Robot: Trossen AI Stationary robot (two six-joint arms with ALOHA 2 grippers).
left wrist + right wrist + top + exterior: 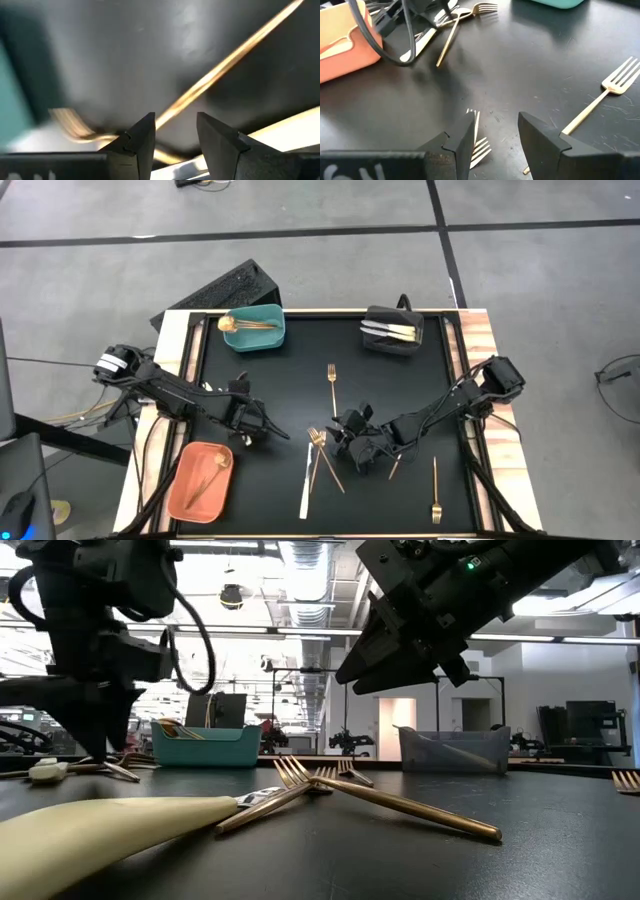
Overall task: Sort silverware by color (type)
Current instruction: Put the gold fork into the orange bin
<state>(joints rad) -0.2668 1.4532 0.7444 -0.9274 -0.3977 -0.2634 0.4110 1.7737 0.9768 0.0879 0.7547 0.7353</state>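
Left gripper: the left gripper (268,430) is low over the black mat, just left of the crossed pile in the middle; its wrist camera shows the two dark fingers (142,137) apart with nothing between them, a gold handle running across the mat just beyond the tips.
Right gripper: the right gripper (345,442) hangs just right of that same pile, jaws parted and empty (495,132); a small gold fork (479,145) lies on the mat right under the gap.
Middle pile: two copper forks (322,455) crossed over each other, tines towards the far side, and a white-handled knife (306,488) lying alongside them, handle towards the near edge.
Loose gold fork, centre: gold fork (332,385) lying alone on the mat, beyond the pile, well apart from both grippers.
Loose gold fork, near right: another fork (435,492) by the near edge on the right side, untouched.
Teal bin: teal bin (270,338) at the far left of the mat, gold pieces (240,324) inside.
Black bin: black bin (372,340) at the far right, silver-white pieces (390,331) lying in it.
Orange bin: orange bin (185,495) at the near left corner, one copper spoon (210,473) in it.
Table: black mat (300,370) on a wood-edged table (478,330).
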